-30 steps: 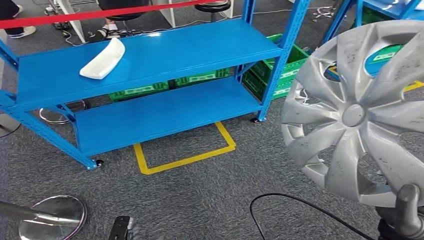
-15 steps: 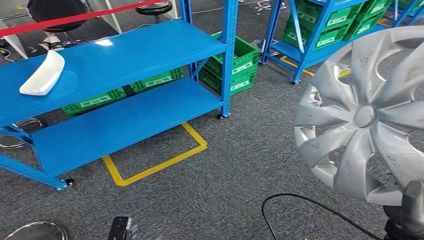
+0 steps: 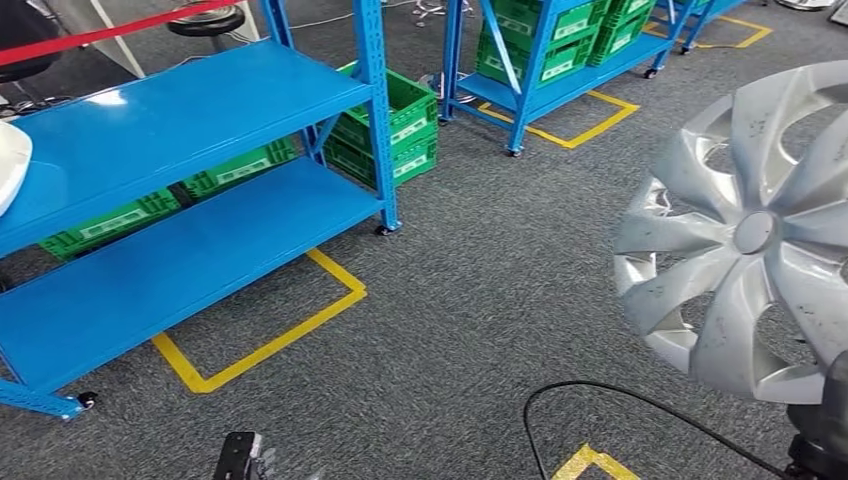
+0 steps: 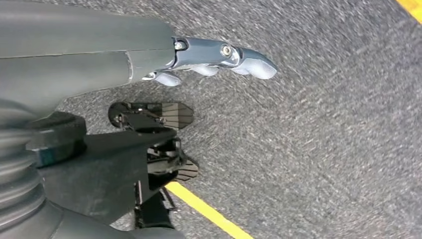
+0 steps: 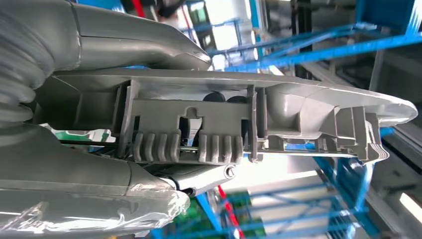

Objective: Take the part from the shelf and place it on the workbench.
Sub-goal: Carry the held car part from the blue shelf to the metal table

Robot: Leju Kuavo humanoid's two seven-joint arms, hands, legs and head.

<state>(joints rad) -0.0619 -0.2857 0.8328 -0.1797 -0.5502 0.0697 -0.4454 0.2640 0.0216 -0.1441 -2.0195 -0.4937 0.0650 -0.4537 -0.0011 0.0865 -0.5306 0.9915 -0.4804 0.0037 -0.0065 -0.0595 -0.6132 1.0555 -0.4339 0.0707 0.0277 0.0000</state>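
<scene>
A: Where is the part sitting right now?

B: The hubcap [image 3: 745,235] is standing upright directly above the right hand [image 3: 822,425], its lower rim meeting the hand. In the right wrist view the hand [image 5: 94,149] is clamping the hubcap [image 5: 239,124] by its rim, a grey thumb lying over one face and the fingers pressing on the ribbed inner side.

A: And the other hand?

B: The left hand [image 4: 219,57] is hanging over the carpet [image 4: 323,124], holding nothing, its fingers [image 4: 249,64] lying stretched out and close beside each other. A yellow tape line [image 4: 209,211] is running across the carpet near it.

A: What is lying around the right hand?

B: A black cable [image 3: 600,400] is curling over the carpet just to the left of it, with a bit of yellow tape [image 3: 590,462] beside that. Well away to its left, a blue shelf [image 3: 190,130] is standing with both decks facing up and a white piece [image 3: 10,165] resting on the top deck at the left end. Green crates [image 3: 400,125] are sitting just behind the shelf's post, and a second blue rack [image 3: 560,60] with more crates is standing well beyond the hubcap, ahead of the hand.
</scene>
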